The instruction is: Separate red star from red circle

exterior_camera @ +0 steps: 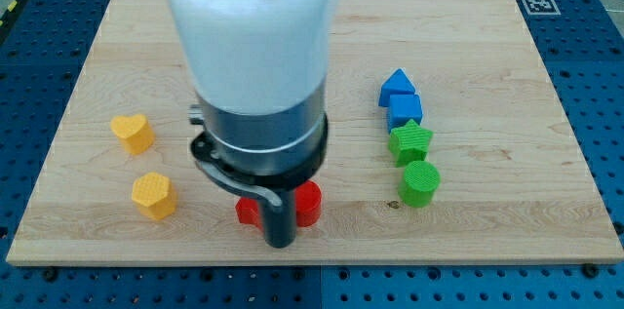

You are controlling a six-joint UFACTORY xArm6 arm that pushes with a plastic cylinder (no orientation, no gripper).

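Two red blocks lie near the view's bottom centre, mostly hidden by the arm. The one on the view's left [248,212] shows pointed edges and looks like the red star. The one on the view's right [308,203] is rounded and looks like the red circle. My tip [280,243] stands between them, just below both, touching or nearly touching each. The rod and the arm's body hide the gap between the two blocks.
A yellow heart [132,133] and a yellow hexagon [153,195] lie at the view's left. At the view's right a blue triangle [396,85], a blue cube [405,109], a green star [410,141] and a green circle [420,182] form a column. The board's bottom edge [312,263] is close below my tip.
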